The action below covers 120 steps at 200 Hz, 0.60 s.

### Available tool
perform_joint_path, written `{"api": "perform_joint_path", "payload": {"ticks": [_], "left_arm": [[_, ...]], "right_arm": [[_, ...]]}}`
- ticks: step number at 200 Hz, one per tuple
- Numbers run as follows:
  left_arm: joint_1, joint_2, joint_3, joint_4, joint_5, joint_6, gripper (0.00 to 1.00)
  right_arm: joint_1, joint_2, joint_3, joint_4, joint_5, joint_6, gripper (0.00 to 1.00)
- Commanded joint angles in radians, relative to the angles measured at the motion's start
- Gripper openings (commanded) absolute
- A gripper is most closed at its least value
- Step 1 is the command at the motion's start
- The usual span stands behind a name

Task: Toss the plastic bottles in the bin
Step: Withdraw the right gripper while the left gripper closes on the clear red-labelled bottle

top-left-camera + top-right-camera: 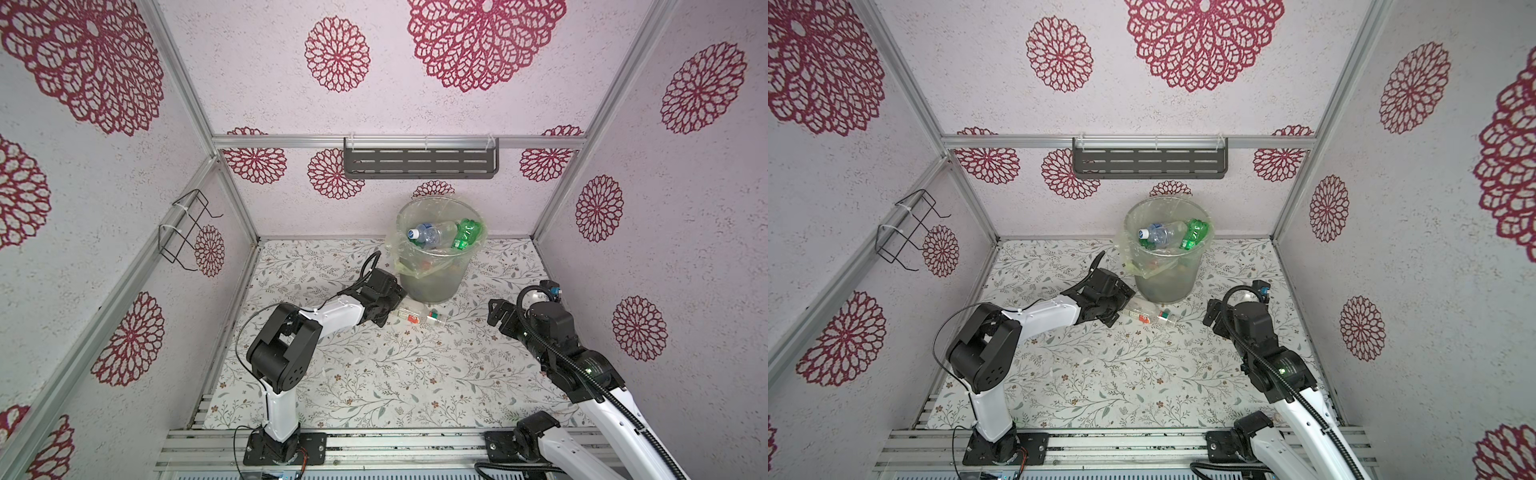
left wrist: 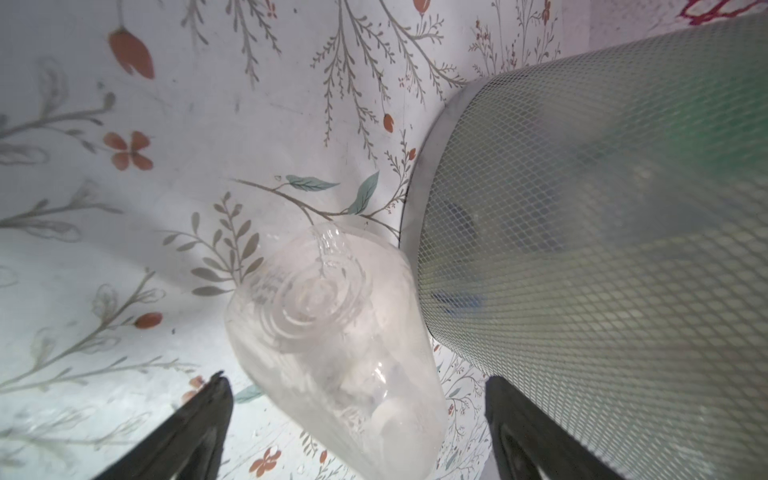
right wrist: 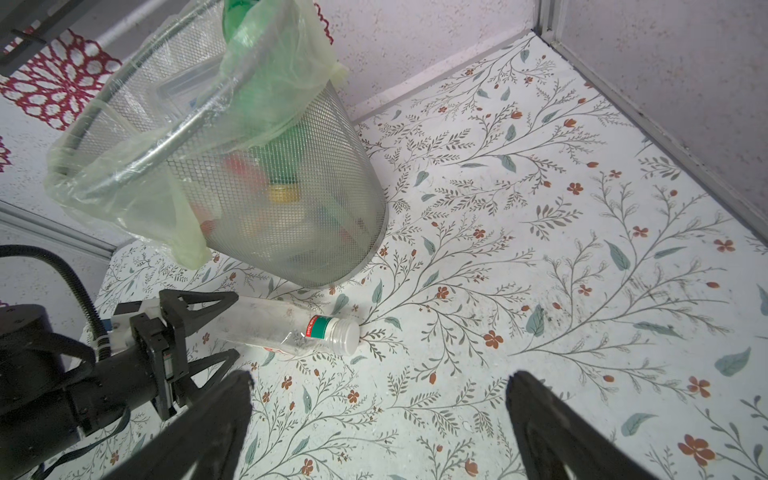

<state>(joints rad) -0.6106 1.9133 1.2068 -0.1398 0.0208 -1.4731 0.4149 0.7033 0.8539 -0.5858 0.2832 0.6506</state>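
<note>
Your left gripper is straddling a bottle, jaws wide.
The bottle is lying on the table just beside the bin; your right gripper is hovering well apart, spread wide, holding nothing.

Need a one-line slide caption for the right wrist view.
Open left gripper brackets the base of a clear bottle lying on the floral table beside the mesh bin.

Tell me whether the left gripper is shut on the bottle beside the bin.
No: the left gripper stands open, with gaps on both sides of the bottle.
</note>
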Motion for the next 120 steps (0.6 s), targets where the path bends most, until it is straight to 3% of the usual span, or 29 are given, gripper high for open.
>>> {"api": "perform_joint_path", "payload": {"ticks": [1,49,120], "left_arm": [[-0.003,0.035,0.026,0.0,-0.015,-0.028,0.97],[-0.001,0.121,0.054,0.009,-0.002,-0.036,1.0],[0.009,0.141,0.045,0.028,-0.05,-0.029,0.84]], "right_arm": [[-0.004,-0.019,-0.002,0.001,0.01,0.014,0.99],[-0.004,-0.021,-0.016,-0.001,0.012,0.012,0.99],[-0.005,-0.017,-0.023,0.014,0.018,0.015,0.99]]}}
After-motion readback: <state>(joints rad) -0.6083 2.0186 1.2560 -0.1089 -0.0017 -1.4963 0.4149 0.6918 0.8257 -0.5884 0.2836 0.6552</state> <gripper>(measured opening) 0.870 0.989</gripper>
